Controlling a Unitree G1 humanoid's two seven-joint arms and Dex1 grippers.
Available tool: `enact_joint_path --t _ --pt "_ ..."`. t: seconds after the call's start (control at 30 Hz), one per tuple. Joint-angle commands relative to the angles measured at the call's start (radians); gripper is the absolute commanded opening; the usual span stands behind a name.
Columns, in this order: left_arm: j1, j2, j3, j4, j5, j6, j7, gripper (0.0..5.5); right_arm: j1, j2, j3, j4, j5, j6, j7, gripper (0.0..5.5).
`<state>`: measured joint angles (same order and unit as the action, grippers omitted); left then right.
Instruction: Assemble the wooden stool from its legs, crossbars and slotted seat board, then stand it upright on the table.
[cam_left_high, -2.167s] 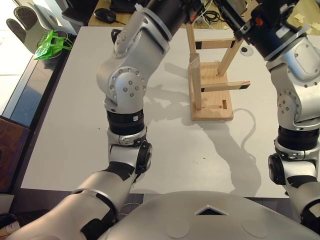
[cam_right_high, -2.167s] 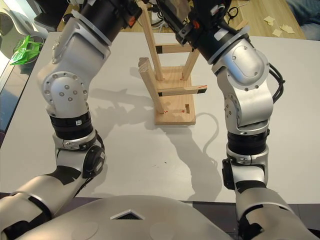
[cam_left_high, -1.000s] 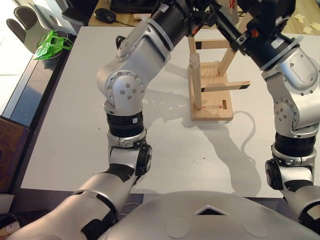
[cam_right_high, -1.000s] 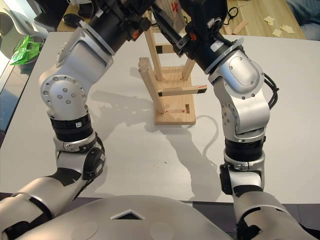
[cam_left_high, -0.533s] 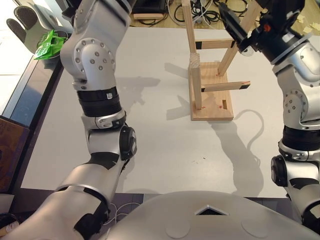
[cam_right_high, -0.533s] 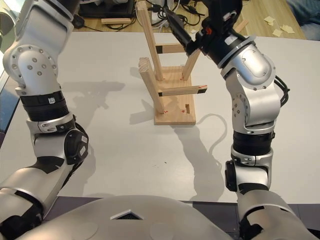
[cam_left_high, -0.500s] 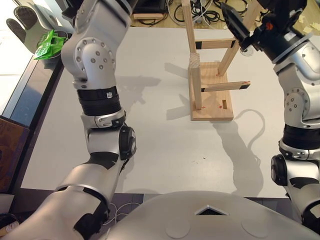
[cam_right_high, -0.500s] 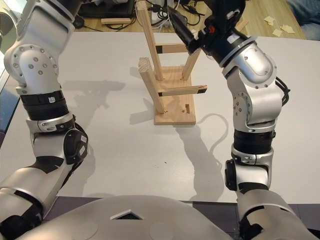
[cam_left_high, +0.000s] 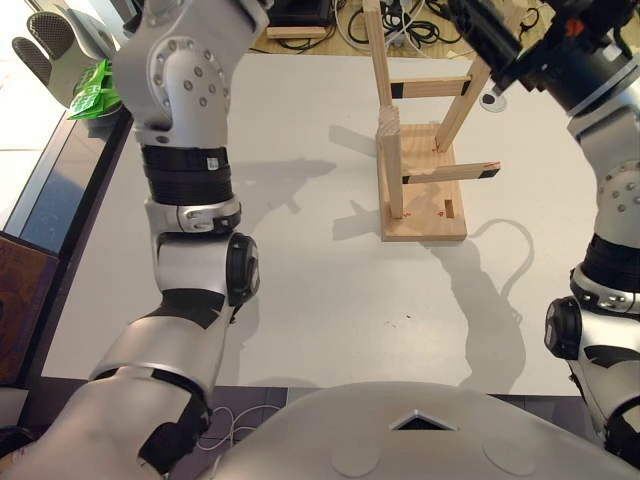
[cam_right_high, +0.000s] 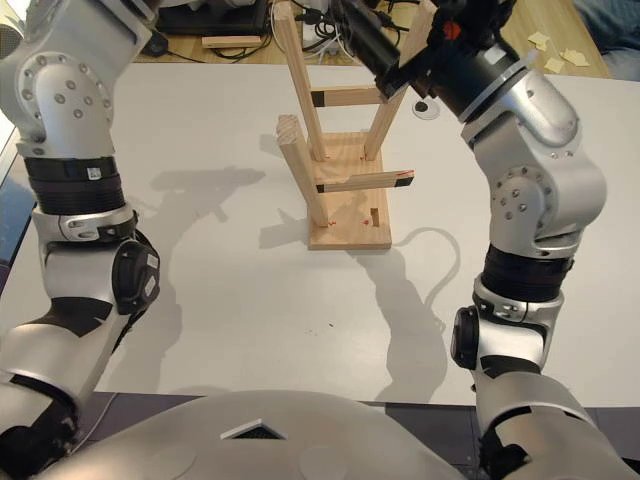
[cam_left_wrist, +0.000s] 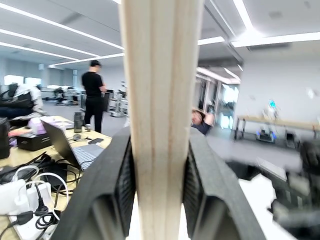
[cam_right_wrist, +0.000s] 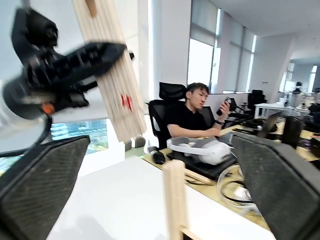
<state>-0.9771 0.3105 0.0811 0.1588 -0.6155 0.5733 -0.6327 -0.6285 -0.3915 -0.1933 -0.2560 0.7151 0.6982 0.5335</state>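
Inspection finds the stool partly built and upside down on the white table. Its seat board lies flat on the table surface. Three legs rise from the seat board, two at its far end and one at its near left corner. The near right corner carries an open slot and no leg. The upper crossbar joins the two far legs, with a dark band at each end. The lower crossbar runs from the near left leg across above the seat board, and its dark-tipped free end hangs unsupported. The left gripper is clamped on a loose leg; its dark fingers press flat against two opposite faces of the wood. This loose leg is held in the air well above the seat board, slanted, with red marks on one face. The right gripper stands wide apart, its two ribbed pads gripping nothing, with the top of one upright leg showing between and beyond them. It is raised above the far end of the seat board, close to the far right leg. A green bag lies off the table, far to the left of the seat board. Cables lie beyond its far end.
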Motion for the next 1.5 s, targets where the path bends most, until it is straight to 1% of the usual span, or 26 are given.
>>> enact_joint_path --t 0.03,0.13,0.27,0.43,0.53,0.67,0.77,0.9,0.93,1.13,1.33,1.5 --pt "-0.057 0.084 -0.073 0.005 0.028 0.029 -0.174 1.02 -0.054 0.001 -0.060 -0.050 0.164 0.113 -0.039 5.19" --pt "-0.088 0.120 -0.140 0.048 0.077 0.012 -0.294 1.02 -0.096 0.006 -0.090 -0.058 0.253 0.148 -0.083 5.19" --pt "-0.112 0.137 -0.194 0.099 0.138 -0.028 -0.399 1.02 -0.139 0.003 -0.116 -0.063 0.362 0.176 -0.128 5.19" --pt "-0.125 0.169 -0.251 0.137 0.199 -0.080 -0.546 1.02 -0.171 -0.024 -0.097 -0.079 0.422 0.188 -0.140 5.19" --pt "-0.135 0.209 -0.297 0.155 0.231 -0.112 -0.680 1.02 -0.194 -0.048 -0.082 -0.082 0.436 0.192 -0.116 5.19" --pt "-0.172 0.233 -0.344 0.212 0.289 -0.164 -0.804 1.02 -0.215 -0.089 -0.054 -0.071 0.433 0.202 -0.079 5.19" --pt "-0.192 0.220 -0.355 0.240 0.318 -0.189 -0.847 1.02 -0.214 -0.101 -0.039 -0.072 0.442 0.212 -0.069 4.73" --pt "-0.208 0.205 -0.345 0.259 0.329 -0.205 -0.863 1.02 -0.207 -0.102 -0.030 -0.065 0.472 0.231 -0.071 4.03" --pt "-0.210 0.205 -0.341 0.262 0.329 -0.208 -0.867 1.02 -0.206 -0.100 -0.032 -0.060 0.483 0.235 -0.074 3.78" --pt "-0.217 0.206 -0.334 0.285 0.339 -0.241 -0.897 1.02 -0.192 -0.090 -0.038 -0.051 0.526 0.241 -0.087 2.71" --pt "-0.265 0.192 -0.331 0.395 0.379 -0.307 -0.910 1.02 -0.188 -0.087 -0.035 -0.049 0.533 0.223 -0.083 1.76" --pt "-0.308 0.171 -0.319 0.434 0.385 -0.341 -0.916 1.02 -0.191 -0.081 -0.036 -0.046 0.504 0.181 -0.077 1.69"
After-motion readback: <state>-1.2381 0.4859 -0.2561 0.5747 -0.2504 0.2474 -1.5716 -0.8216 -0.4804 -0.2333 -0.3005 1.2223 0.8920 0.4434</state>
